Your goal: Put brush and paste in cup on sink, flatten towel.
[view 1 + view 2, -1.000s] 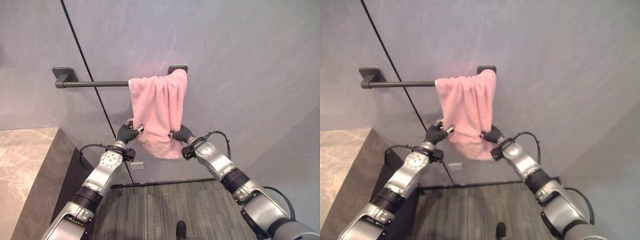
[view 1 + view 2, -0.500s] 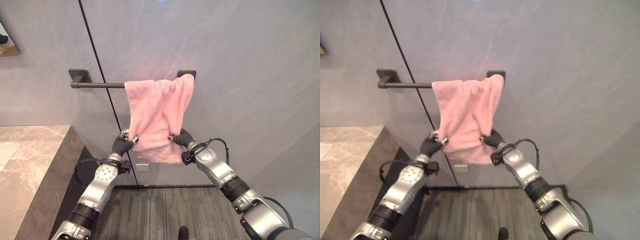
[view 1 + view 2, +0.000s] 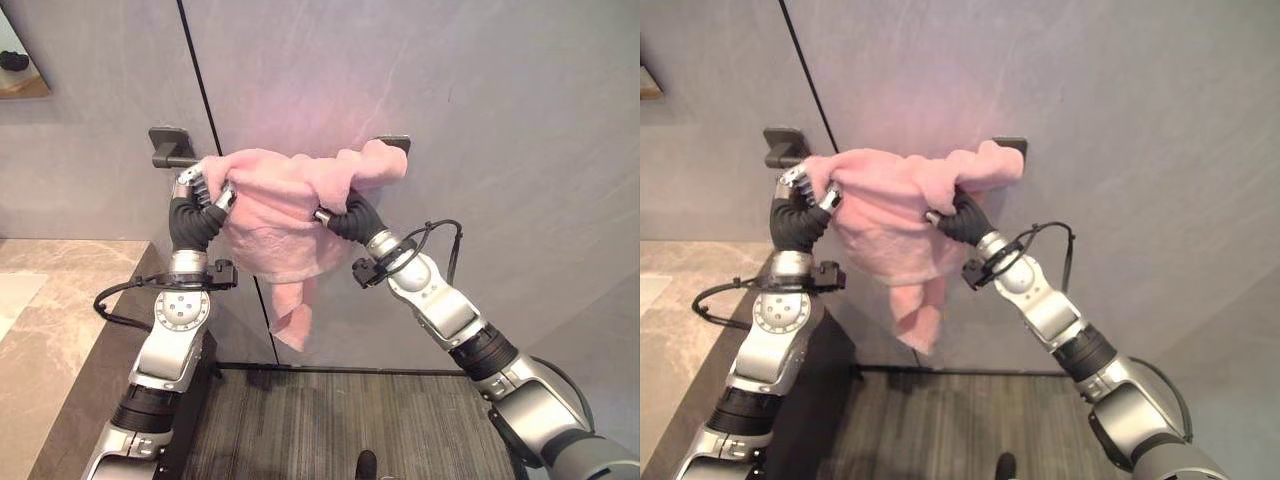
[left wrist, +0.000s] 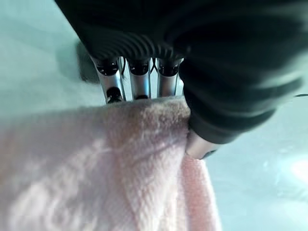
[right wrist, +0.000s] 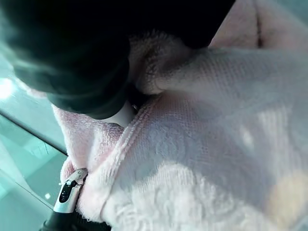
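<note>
Towel (image 3: 285, 215) is now bunching up at the rail (image 3: 172, 158): my left hand (image 3: 195, 205) and right hand (image 3: 345, 215), each pinching an edge, are lifting it; spreading remains.

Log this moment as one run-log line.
step: flatten towel | left hand: gripping pink towel | right hand: gripping it | towel: bunched along wall rail, one corner hanging

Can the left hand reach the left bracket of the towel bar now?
Probably yes: the left hand, pinching the pink towel, is right beside the left bracket, nothing between them.
</note>
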{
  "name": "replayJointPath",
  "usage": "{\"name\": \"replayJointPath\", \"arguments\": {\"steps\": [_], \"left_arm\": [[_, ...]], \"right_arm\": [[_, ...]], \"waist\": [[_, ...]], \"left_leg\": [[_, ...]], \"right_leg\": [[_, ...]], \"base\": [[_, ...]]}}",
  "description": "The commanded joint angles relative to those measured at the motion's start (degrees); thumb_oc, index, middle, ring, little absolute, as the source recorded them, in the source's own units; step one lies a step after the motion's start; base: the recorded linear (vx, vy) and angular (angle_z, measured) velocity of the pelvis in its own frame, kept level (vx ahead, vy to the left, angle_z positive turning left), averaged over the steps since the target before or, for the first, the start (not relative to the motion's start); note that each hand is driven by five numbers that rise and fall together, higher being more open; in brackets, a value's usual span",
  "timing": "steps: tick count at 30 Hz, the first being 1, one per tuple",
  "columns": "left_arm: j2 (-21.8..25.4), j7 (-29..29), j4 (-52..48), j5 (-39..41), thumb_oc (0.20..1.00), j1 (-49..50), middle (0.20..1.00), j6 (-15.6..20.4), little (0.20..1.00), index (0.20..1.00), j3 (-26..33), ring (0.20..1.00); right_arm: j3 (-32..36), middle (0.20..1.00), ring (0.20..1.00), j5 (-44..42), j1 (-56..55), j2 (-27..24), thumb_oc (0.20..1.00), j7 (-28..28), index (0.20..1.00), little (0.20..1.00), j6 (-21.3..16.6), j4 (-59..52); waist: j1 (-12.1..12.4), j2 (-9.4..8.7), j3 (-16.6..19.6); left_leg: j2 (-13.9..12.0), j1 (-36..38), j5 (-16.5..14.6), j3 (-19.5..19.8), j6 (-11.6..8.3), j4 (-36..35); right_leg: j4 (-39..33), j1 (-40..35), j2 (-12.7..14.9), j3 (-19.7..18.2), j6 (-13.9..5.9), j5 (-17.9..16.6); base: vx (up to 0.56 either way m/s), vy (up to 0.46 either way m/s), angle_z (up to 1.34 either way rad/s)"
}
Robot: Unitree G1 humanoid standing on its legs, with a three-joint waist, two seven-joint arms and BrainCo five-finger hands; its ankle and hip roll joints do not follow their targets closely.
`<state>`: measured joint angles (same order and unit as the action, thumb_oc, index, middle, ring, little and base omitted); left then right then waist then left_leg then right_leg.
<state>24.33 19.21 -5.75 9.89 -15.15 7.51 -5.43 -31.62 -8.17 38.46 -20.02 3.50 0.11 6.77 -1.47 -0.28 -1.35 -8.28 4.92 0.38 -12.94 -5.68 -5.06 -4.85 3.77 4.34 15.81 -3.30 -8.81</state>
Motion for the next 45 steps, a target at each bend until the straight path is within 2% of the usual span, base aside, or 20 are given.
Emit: {"name": "replayJointPath", "arguments": {"steps": [1, 6, 9, 16, 17, 21, 24, 32, 38, 45], "left_arm": [[3.7, 2.7, 1.4, -2.4, 0.2, 0.1, 0.2, 1.8, 0.2, 0.2, 1.6, 0.2], [0.7, 2.6, 12.0, 1.2, 0.2, 3.2, 0.2, 0.5, 0.2, 0.2, -0.7, 0.2], [-1.7, 3.2, 14.0, 5.2, 0.2, 4.1, 0.2, 0.0, 0.2, 0.2, -1.4, 0.2], [0.4, 6.2, 6.0, 0.4, 0.2, 2.5, 0.2, -0.3, 0.2, 0.2, 1.0, 0.2], [0.3, 8.1, 2.0, -0.4, 0.2, 2.2, 0.2, 0.0, 0.2, 0.2, 2.1, 0.2], [2.2, 8.3, -7.5, -4.2, 0.2, 1.1, 0.2, 1.9, 0.2, 0.2, 4.1, 0.2], [2.9, 9.4, -11.9, -5.8, 0.2, -0.2, 0.2, 3.0, 0.2, 0.2, 4.9, 0.2], [3.3, 9.8, -16.1, -6.0, 0.2, 2.4, 0.2, 3.7, 0.2, 0.2, 6.7, 0.2], [2.6, 10.9, -11.7, -4.5, 0.2, 6.7, 0.2, 3.0, 0.2, 0.2, 8.9, 0.2], [1.6, 7.8, -1.1, -0.5, 0.2, 9.4, 0.2, 0.8, 0.2, 0.2, 8.1, 0.2]], "right_arm": [[0.1, 0.2, 0.2, 0.7, 2.5, 3.1, 0.2, -0.1, 0.2, 0.2, -1.8, 3.1], [-3.3, 0.2, 0.2, -0.2, 0.4, 6.6, 0.2, -0.8, 0.2, 0.2, 0.1, 11.6], [-3.2, 0.2, 0.2, 3.0, -1.7, 6.9, 0.2, 0.2, 0.2, 0.2, -0.3, 10.1], [0.9, 0.2, 0.2, 2.7, -1.2, 5.0, 0.2, 3.4, 0.2, 0.2, -2.8, -0.5], [2.4, 0.2, 0.2, 3.1, -1.0, 3.9, 0.2, 4.5, 0.2, 0.2, -3.8, -4.2], [4.5, 0.2, 0.2, 1.1, -0.4, 3.0, 0.2, 4.7, 0.2, 0.2, -6.5, -11.6], [5.0, 0.2, 0.2, -1.5, 0.7, 2.8, 0.2, 5.1, 0.2, 0.2, -8.1, -14.4], [3.4, 0.2, 0.2, -5.3, 1.3, 2.9, 0.2, 4.1, 0.2, 0.2, -8.1, -14.6], [1.6, 0.2, 0.2, -4.6, -0.9, 3.1, 0.2, 3.4, 0.2, 0.2, -6.4, -9.9], [1.8, 0.2, 0.2, -3.0, -5.1, 3.2, 0.2, 2.6, 0.2, 0.2, -3.8, -2.7]], "waist": [[0.8, -4.98, 0.0], [1.5, -5.25, -0.5], [1.5, -4.9, -0.6], [1.3, -4.42, 0.0], [1.2, -4.25, 0.0], [1.0, -4.33, 0.4], [0.9, -4.31, 0.5], [1.3, -4.35, 0.7], [2.1, -4.59, 0.4], [1.9, -4.51, 0.2]], "left_leg": [[1.5, 0.3, -0.7, 2.0, 1.0, 0.1], [1.6, 0.4, -0.7, 2.2, 1.09, 0.1], [1.7, 0.5, -0.8, 2.3, 1.32, 0.1], [1.9, 0.6, -1.0, 2.1, 1.57, 0.1], [1.8, 0.9, -1.4, 2.2, 1.58, 0.1], [1.9, 0.9, -1.5, 2.2, 1.7, 0.1], [1.9, 1.2, -1.6, 2.0, 1.71, 0.1], [1.9, 2.2, -2.0, 1.6, 1.71, 0.1], [1.9, 1.9, -1.7, 1.9, 1.69, 0.1], [1.8, 1.8, -1.4, 1.8, 1.58, 0.1]], "right_leg": [[-0.2, -3.3, 6.5, -3.9, -6.04, 1.1], [-0.2, -3.4, 6.5, -3.7, -5.93, 1.3], [-0.2, -3.4, 6.4, -3.9, -5.93, 1.2], [-0.2, -3.4, 6.5, -4.0, -6.13, 1.5], [-0.1, -3.6, 6.4, -4.0, -6.19, 1.8], [-0.1, -3.5, 6.6, -4.1, -6.42, 1.7], [-0.1, -3.5, 6.7, -4.4, -6.49, 1.7], [-0.2, -4.4, 6.5, -4.7, -6.38, 2.1], [-0.2, -4.2, 6.4, -4.3, -6.23, 2.0], [-0.2, -4.1, 6.3, -4.2, -5.98, 1.9]], "base": [[0.0, 0.0, 0.0], [0.01, 0.003, 0.03], [0.01, 0.004, 0.02], [0.01, 0.008, 0.0], [0.0, 0.0, 0.0], [0.0, 0.0, 0.0], [0.0, 0.0, 0.0], [0.0, 0.0, -0.01], [0.0, 0.0, 0.0], [0.0, 0.0, 0.0]]}}
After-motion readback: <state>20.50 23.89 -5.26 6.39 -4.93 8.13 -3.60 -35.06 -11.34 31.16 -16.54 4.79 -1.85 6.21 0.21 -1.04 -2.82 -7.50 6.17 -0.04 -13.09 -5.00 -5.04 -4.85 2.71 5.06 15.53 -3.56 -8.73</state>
